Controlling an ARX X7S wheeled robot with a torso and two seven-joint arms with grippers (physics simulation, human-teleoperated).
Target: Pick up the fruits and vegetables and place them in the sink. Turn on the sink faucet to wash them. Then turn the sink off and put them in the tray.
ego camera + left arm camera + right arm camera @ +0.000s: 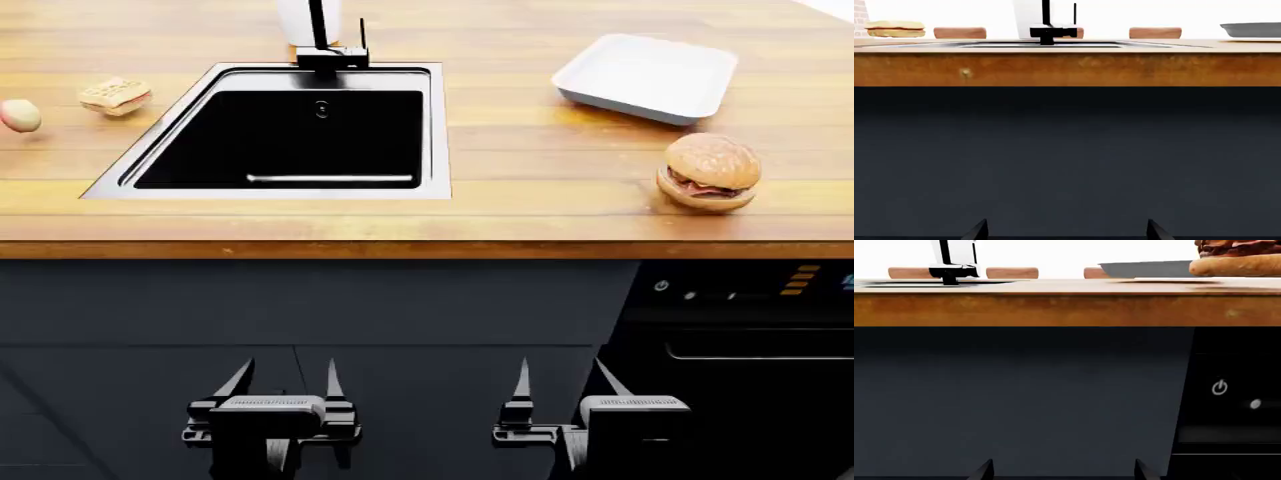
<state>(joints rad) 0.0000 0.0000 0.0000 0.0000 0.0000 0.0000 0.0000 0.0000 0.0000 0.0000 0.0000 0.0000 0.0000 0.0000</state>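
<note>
Both arms hang low in front of the dark cabinet, below the edge of the warm wooden tabletop (534, 190). The left pincer (284, 382) stands released, prongs spread and holding nothing; the right pincer (563, 382) is likewise parted and bare. Up and beyond the left pincer sits the large rectangular black sink with its brushed-steel rim (441, 130), and at its far edge rises the thin matte-black faucet (324, 45), a white pot just behind it. Far off to the left pincer's outer side lies the small pinkish-red and beige apple (19, 115) at the view's edge, with a square golden waffle (115, 96) between it and the sink. Above and beyond the right pincer rests the shallow white rectangular tray (647, 76), and nearer, the burger in a brown bun (709, 171). The broccoli doesn't show in any view.
</note>
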